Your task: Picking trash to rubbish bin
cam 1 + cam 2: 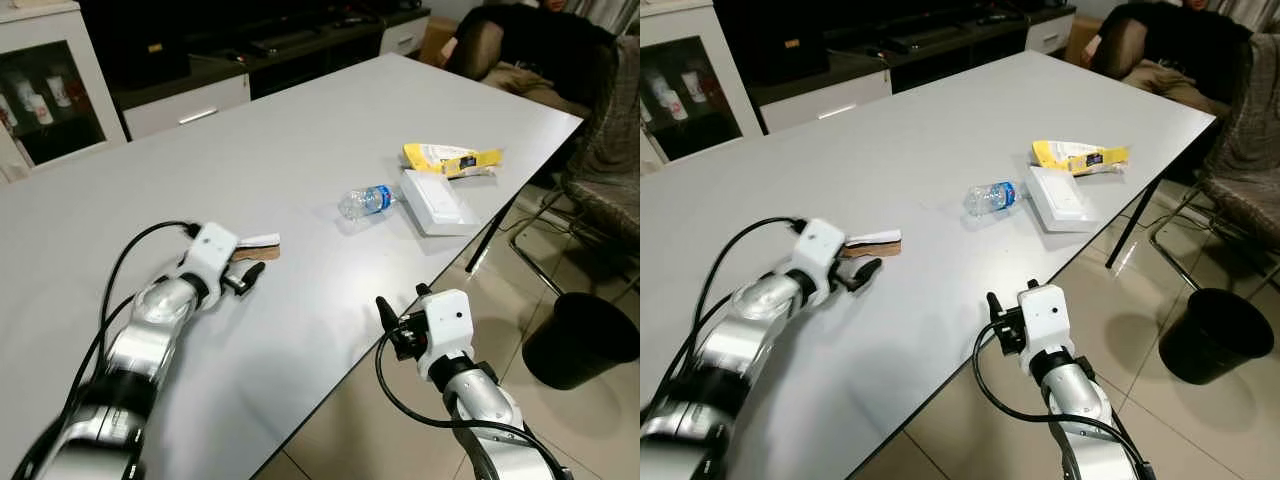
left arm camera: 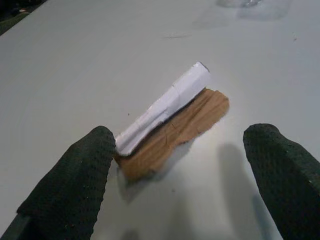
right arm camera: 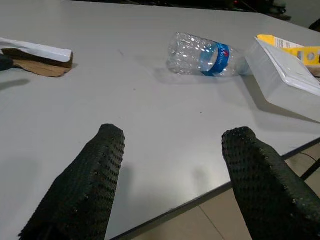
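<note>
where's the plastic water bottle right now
The plastic water bottle lies on its side on the grey table, towards the robot's right, its cap end next to the white box near the table's edge.

Left arm stretched forward over the table, left gripper point(image 2: 180, 165) low at the surface, fingers point(image 2: 75, 185) spread wide, nothing clamped. Right arm bent, held at the table's near edge, right gripper point(image 3: 172, 170) pointing across the top, fingers point(image 3: 270, 185) apart, holding nothing.
</note>
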Motion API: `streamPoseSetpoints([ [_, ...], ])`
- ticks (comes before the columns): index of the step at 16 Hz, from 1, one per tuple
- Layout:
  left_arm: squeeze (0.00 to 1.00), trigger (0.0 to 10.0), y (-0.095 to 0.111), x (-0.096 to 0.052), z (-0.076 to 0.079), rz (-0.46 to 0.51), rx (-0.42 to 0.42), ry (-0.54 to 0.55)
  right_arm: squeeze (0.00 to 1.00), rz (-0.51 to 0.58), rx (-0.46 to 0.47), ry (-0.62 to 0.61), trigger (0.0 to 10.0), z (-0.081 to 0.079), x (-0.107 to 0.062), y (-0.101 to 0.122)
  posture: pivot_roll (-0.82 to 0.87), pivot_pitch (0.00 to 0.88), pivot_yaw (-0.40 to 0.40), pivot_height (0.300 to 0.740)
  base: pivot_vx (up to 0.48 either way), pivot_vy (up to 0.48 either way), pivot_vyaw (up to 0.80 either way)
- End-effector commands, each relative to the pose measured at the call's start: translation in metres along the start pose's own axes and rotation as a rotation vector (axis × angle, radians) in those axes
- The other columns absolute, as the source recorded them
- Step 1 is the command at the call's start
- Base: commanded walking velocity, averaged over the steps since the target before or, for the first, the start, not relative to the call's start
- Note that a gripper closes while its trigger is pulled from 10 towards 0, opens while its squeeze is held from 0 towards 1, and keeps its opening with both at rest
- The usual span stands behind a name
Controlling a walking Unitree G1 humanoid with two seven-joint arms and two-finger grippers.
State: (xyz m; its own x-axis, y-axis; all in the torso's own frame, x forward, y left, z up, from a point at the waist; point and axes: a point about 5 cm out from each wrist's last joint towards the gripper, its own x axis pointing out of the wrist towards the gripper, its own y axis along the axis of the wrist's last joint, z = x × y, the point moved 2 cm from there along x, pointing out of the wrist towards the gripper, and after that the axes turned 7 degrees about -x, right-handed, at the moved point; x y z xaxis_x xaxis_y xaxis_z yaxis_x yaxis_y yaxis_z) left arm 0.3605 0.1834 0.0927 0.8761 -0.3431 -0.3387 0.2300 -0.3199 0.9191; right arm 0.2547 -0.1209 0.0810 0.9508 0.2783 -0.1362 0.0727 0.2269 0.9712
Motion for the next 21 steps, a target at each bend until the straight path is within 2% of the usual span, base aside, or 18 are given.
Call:
streamPoseSetpoints([
  [1,0.85,10.0,0.006,0.006,-0.002,0.006,0.011,-0.013,0.0,-0.009,-0.011,-0.017,10.0,0.006,-0.004,0.0,-0.05,0.0,-0.039,0.74,0.0,0.0,0.0],
  [2,0.0,10.0,0.013,0.012,-0.005,0.023,0.011,-0.008,0.0,-0.012,-0.015,-0.016,10.0,0.006,-0.006,-0.001,-0.06,0.0,-0.037,0.74,0.0,0.0,0.0],
  [4,0.0,10.0,0.031,0.019,-0.013,0.085,-0.011,0.026,0.0,-0.015,-0.018,-0.027,10.0,0.008,-0.011,0.0,-0.09,0.0,-0.025,0.74,0.0,0.0,0.0],
  [6,0.0,10.0,0.038,0.023,-0.014,0.095,-0.041,0.02,0.0,-0.025,-0.025,-0.035,10.0,0.01,-0.017,-0.001,-0.12,0.002,-0.021,0.74,0.0,0.0,0.0],
  [10,0.0,10.0,0.035,0.027,-0.011,0.079,-0.25,-0.045,0.0,-0.035,-0.024,-0.061,10.0,0.015,-0.022,-0.001,-0.15,0.0,-0.009,0.74,0.0,0.0,0.0],
  [12,0.0,10.0,0.035,0.027,-0.013,0.079,-0.284,-0.049,0.0,-0.033,-0.025,-0.06,10.0,0.015,-0.021,0.001,-0.15,0.0,-0.012,0.74,0.0,0.0,0.0],
  [16,0.0,10.0,0.015,0.023,-0.016,-0.018,-0.174,-0.007,0.0,-0.033,-0.028,-0.053,10.0,0.015,-0.021,0.002,-0.15,0.0,-0.015,0.74,0.0,0.0,0.0],
  [17,0.0,10.0,0.002,0.02,-0.019,-0.074,-0.075,0.052,0.0,-0.031,-0.029,-0.051,10.0,0.015,-0.02,0.002,-0.15,0.0,-0.016,0.74,0.0,0.0,0.0],
  [18,0.0,10.0,-0.001,0.019,-0.019,-0.083,-0.036,0.062,0.0,-0.029,-0.032,-0.047,10.0,0.015,-0.019,0.003,-0.15,0.002,-0.018,0.74,0.0,0.0,0.0],
  [21,0.0,10.0,-0.006,0.018,-0.014,-0.085,-0.063,0.016,0.0,-0.025,-0.029,-0.042,10.0,0.014,-0.019,0.004,-0.14,0.003,-0.018,0.74,0.0,0.0,0.0],
])
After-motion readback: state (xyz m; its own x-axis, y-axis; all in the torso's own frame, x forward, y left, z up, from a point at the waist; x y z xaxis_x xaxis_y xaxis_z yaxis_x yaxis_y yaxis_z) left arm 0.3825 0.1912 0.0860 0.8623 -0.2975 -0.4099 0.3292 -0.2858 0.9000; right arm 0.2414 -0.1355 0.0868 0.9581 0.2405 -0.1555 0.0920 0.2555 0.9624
